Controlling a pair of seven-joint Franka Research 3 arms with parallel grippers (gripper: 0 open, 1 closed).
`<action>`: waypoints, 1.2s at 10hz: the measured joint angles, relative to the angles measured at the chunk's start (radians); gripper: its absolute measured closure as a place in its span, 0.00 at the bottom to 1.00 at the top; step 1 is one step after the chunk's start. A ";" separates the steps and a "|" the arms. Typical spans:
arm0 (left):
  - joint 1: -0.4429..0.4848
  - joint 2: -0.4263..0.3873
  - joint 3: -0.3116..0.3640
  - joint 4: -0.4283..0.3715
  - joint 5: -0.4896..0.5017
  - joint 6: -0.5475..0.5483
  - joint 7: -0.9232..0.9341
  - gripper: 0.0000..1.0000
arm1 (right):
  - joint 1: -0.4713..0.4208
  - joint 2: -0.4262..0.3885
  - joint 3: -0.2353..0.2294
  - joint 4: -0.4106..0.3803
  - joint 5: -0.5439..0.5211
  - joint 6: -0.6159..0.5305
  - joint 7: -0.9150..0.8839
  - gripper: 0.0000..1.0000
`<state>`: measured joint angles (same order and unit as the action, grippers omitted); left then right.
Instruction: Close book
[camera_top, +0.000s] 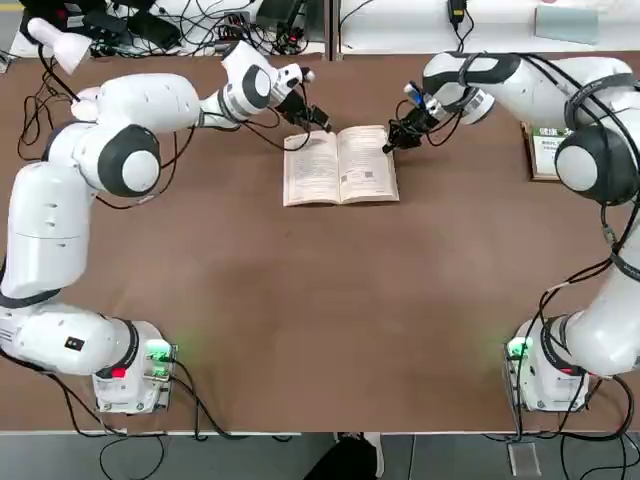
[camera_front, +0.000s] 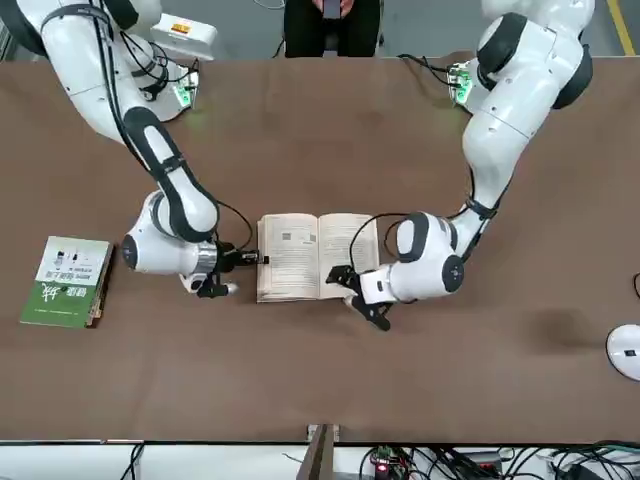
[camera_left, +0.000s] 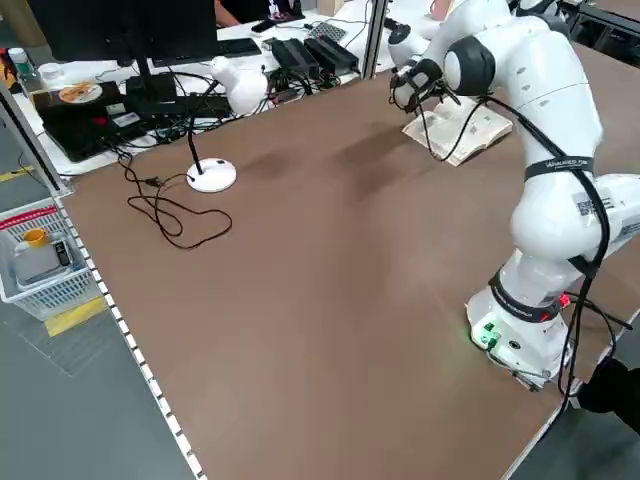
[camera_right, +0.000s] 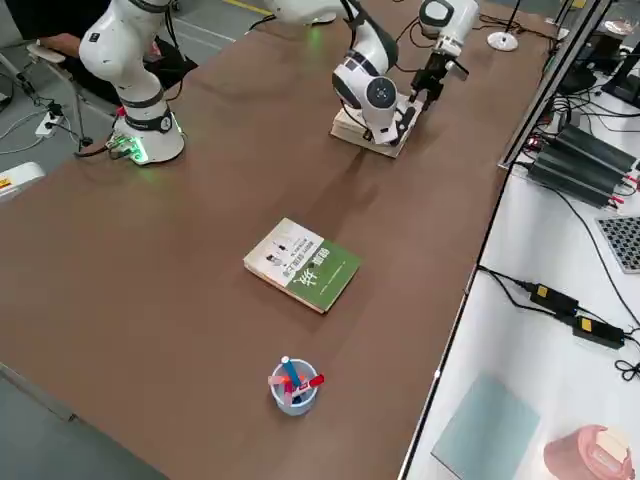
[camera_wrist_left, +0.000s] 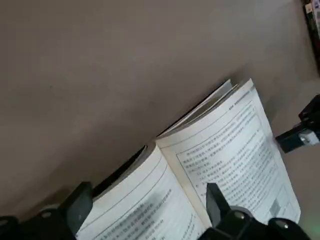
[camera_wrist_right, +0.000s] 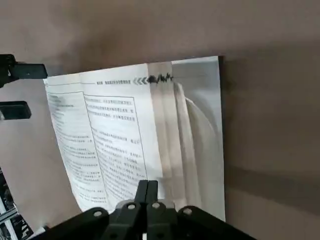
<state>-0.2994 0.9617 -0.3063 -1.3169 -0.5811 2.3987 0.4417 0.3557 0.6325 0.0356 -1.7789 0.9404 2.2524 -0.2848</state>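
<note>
The book (camera_top: 340, 165) lies open and face up on the far middle of the brown table, cream printed pages showing (camera_front: 317, 255). My left gripper (camera_top: 315, 125) hovers at the book's far left corner, fingers open and spread wide over the far edge of the pages (camera_wrist_left: 147, 202). At the book's right edge my right gripper (camera_top: 390, 146) is shut, its tips together low over the outer part of the right-hand page (camera_wrist_right: 147, 185), where several leaves fan up (camera_wrist_right: 192, 130). Nothing shows pinched between its fingers.
A green-and-white book (camera_top: 545, 150) lies at the table's right side (camera_right: 302, 263). Near it stands a cup of pens (camera_right: 293, 385). A white desk lamp (camera_left: 215, 175) sits at the far left. Cables and power bricks (camera_top: 200, 30) run behind the table. A person (camera_front: 330, 20) sits at the near edge.
</note>
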 joint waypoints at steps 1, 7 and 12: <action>0.005 0.000 -0.001 0.004 -0.001 0.000 0.006 0.00 | 0.002 0.000 0.000 -0.001 0.000 0.008 -0.001 0.99; 0.048 0.000 -0.034 0.045 -0.003 -0.003 0.020 0.00 | 0.009 0.007 0.000 -0.013 0.000 0.050 -0.024 0.99; 0.051 0.000 -0.034 0.051 -0.037 -0.004 0.023 0.00 | 0.009 0.027 0.000 -0.016 0.000 0.069 -0.053 0.99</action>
<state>-0.2482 0.9616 -0.3404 -1.2658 -0.6177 2.3951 0.4645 0.3651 0.6597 0.0355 -1.7949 0.9408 2.3216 -0.3382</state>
